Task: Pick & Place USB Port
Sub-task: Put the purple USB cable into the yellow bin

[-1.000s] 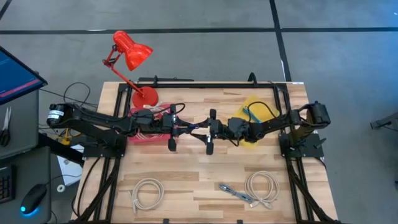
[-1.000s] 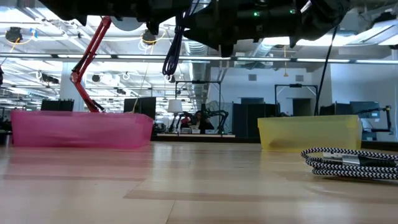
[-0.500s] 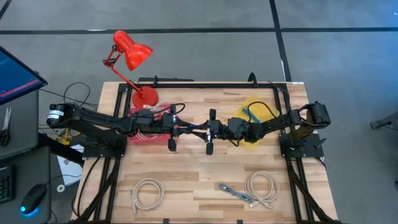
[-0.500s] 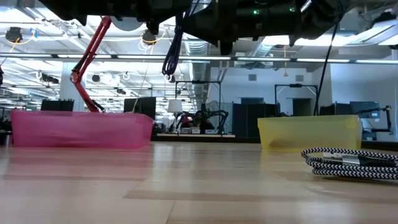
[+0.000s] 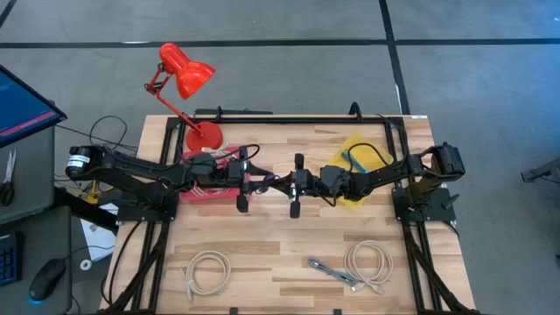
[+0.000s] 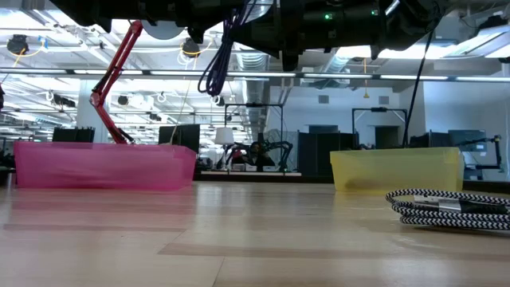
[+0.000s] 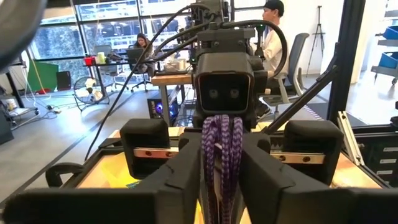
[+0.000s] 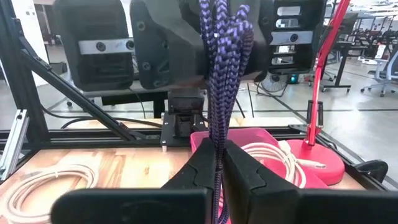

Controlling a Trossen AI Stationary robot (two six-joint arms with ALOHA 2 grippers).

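While both arms reach toward each other above the middle of the wooden table [image 5: 280,245], a purple braided cable [image 8: 221,68] hangs between them, gripped by the right one as the left one opens. The left gripper [image 7: 219,180] is opening its fingers around the bundled cable, which runs up between them in the left wrist view, with the other arm's camera housing facing it just behind. The right gripper [image 8: 219,165] pinches the same cable low down, the loops rising above its fingertips. Seen from overhead, the two grippers meet between the pink bin [image 5: 210,188] on the left and the yellow bin [image 5: 359,149] on the right, the cable held off the table. At table level, a loop of the cable dangles from the dark arms overhead, clear of the wood. A white coiled cable [image 5: 207,271] lies near the front left, another white coil [image 5: 367,261] near the front right, with a striped cable [image 6: 450,207] lying beside it. A red desk lamp [image 5: 185,74] stands at the back left corner.
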